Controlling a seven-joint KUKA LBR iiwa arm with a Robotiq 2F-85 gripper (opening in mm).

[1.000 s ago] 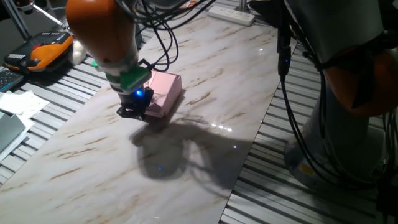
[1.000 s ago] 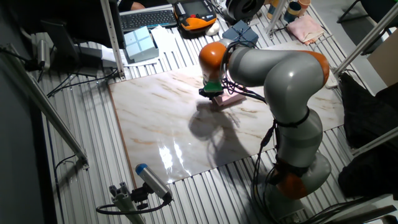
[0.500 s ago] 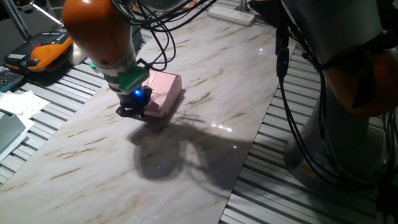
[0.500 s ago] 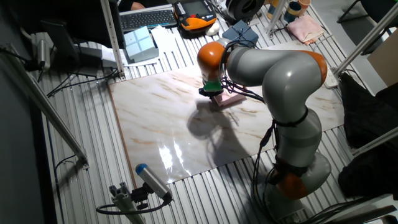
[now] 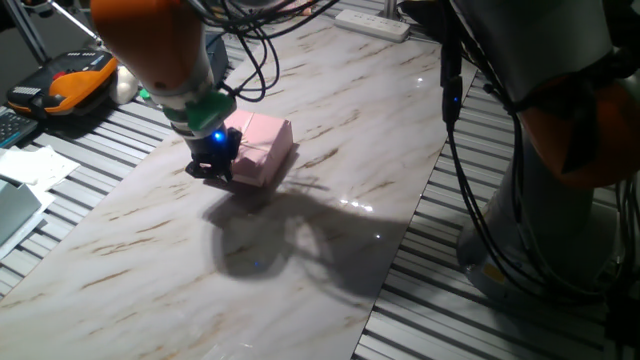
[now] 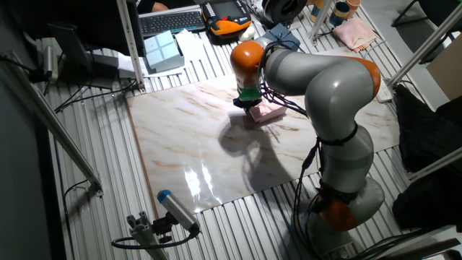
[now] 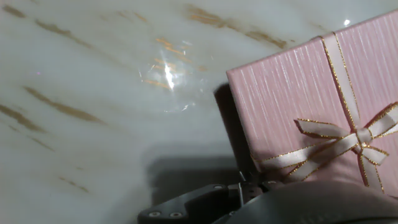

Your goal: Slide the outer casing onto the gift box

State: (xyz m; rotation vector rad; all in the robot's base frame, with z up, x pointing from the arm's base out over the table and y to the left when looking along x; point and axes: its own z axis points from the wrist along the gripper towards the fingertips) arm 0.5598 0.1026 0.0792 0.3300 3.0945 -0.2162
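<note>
The gift box is pale pink with a pale gold-edged ribbon and bow; it fills the right of the hand view and lies flat on the marble table. In the fixed views it is one pink block. I cannot tell the outer casing apart from it there, and the hand view shows no sleeve over the bow. My gripper stands at the box's near left end, low over the table. Only a dark part of the gripper shows at the bottom edge, and the fingertips are hidden.
The marble table has ribbed metal around it. An orange device and papers lie at the left, and a power strip at the far end. The robot's base and cables stand at the right.
The hand has shifted slightly toward the far left along the box's end. The pink box has stayed in place.
</note>
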